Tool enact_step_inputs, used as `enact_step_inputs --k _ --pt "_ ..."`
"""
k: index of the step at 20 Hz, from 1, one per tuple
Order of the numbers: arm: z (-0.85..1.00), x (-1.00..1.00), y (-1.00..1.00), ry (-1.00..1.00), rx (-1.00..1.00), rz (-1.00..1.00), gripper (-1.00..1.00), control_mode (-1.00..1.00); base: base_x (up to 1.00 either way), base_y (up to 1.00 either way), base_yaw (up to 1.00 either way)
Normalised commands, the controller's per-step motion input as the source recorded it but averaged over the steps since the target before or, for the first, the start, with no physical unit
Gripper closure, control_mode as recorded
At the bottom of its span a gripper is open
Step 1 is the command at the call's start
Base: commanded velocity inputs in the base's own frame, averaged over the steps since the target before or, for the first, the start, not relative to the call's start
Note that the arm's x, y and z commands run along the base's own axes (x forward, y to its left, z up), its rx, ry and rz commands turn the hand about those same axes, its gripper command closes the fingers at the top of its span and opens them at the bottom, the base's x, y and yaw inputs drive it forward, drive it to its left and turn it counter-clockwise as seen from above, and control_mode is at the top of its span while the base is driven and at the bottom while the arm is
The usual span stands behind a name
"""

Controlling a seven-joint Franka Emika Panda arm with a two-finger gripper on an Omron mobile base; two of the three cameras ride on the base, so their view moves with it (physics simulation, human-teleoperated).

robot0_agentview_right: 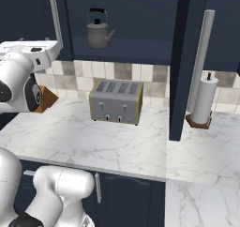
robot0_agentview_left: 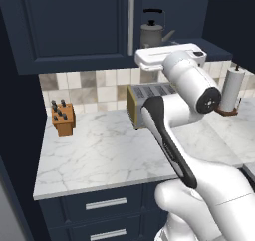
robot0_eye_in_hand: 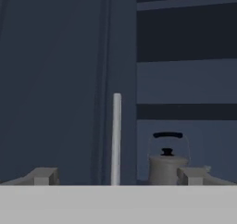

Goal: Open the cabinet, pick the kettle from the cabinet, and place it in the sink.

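White marble countertop (robot0_agentview_right: pixel 117 141) runs across the lower half of both base views, with a silver toaster (robot0_agentview_right: pixel 116 102) at centre frame and a paper towel roll (robot0_agentview_right: pixel 204 101) at the right. Above, the navy cabinet (robot0_agentview_left: pixel 74 26) has its right door swung open; the grey kettle (robot0_agentview_right: pixel 99 31) sits on the lowest shelf, upper centre of the right base view. In the hand view the gripper (robot0_eye_in_hand: pixel 118 177) has its fingers spread wide, empty, straddling a vertical silver handle (robot0_eye_in_hand: pixel 116 140), the kettle at lower right.

One kettle (robot0_agentview_right: pixel 98 33), one toaster (robot0_agentview_right: pixel 116 101)
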Motion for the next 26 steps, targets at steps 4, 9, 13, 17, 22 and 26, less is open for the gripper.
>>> enact_step_inputs --k 4,9,13,17,22,26 --pt "-0.09 0.38 0.15 0.00 -0.01 0.00 -1.00 -1.00 0.00 0.00 0.00" --pt "-0.05 0.35 0.12 0.00 -0.02 0.00 -1.00 -1.00 0.00 0.00 0.00" --pt "-0.02 0.35 0.15 0.00 -0.02 0.00 -1.00 -1.00 0.00 0.00 0.00" --pt "0.00 0.32 0.14 0.00 -0.03 0.00 -1.00 -1.00 0.00 0.00 0.00" --pt "0.00 0.27 0.04 0.00 -0.02 0.00 -1.00 -1.00 0.00 0.00 0.00" --pt "0.00 0.23 0.00 0.00 -0.02 -0.01 -1.00 -1.00 0.00 0.00 0.00"
